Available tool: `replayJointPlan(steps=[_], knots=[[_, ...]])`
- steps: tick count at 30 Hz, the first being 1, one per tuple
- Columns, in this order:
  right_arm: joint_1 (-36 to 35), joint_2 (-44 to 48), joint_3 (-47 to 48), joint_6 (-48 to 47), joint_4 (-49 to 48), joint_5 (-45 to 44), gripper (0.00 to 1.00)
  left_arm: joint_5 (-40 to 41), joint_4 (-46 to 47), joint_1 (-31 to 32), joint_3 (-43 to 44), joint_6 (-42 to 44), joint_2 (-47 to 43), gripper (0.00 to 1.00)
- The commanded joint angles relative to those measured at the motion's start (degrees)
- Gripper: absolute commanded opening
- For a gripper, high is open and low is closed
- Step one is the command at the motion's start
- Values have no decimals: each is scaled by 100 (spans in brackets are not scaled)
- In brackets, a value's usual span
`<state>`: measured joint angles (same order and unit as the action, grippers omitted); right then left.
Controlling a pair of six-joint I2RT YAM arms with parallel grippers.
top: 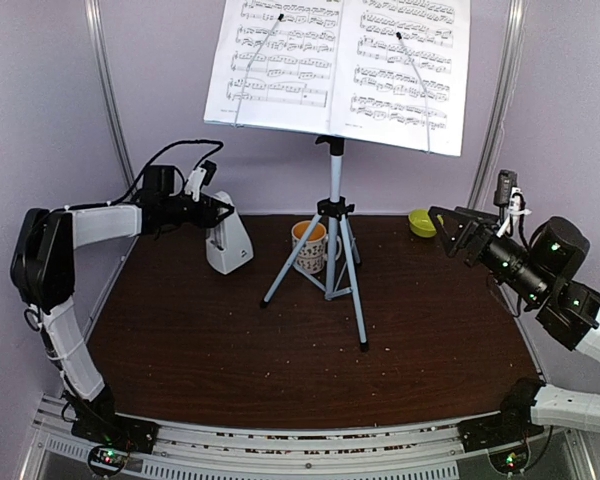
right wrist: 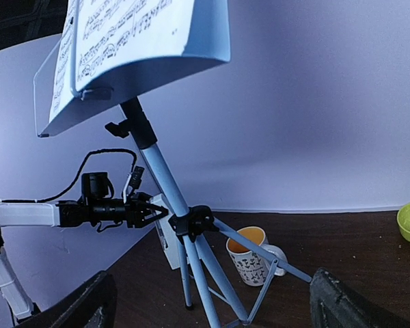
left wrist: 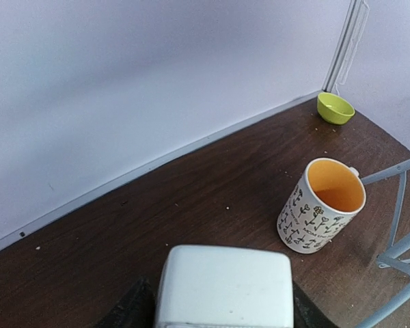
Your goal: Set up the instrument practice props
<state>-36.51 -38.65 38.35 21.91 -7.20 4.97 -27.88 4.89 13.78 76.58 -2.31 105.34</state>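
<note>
The music stand (top: 334, 190) stands on its light blue tripod at the middle back of the table, with two sheet-music pages (top: 280, 60) (top: 405, 70) resting on its desk. Left of it the white metronome (top: 228, 245) hangs tilted above the table. My left gripper (top: 218, 212) reaches in from the left and is shut on the metronome's top; in the left wrist view its dark fingers (left wrist: 126, 311) press both sides of the white body (left wrist: 224, 287). My right gripper (top: 448, 232) hovers open at the right, facing the stand (right wrist: 191, 225), with nothing between its fingers (right wrist: 89, 301).
A patterned mug (top: 310, 247) with an orange inside sits between the tripod legs, close to the metronome's right. A small green bowl (top: 421, 222) lies at the back right by the wall. The dark wooden table (top: 230, 350) has walls on three sides.
</note>
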Motion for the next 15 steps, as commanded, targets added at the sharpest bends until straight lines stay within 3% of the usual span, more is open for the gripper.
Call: replayJointPlan(steps=[1,15], knots=[[21,-156,-176,207,-315,171,98,572,1157,186,-815,-223,-1221,29],[4,-491,-344,380,-639,380,98,2012,53,1713,-2703,-152,-4072,26]])
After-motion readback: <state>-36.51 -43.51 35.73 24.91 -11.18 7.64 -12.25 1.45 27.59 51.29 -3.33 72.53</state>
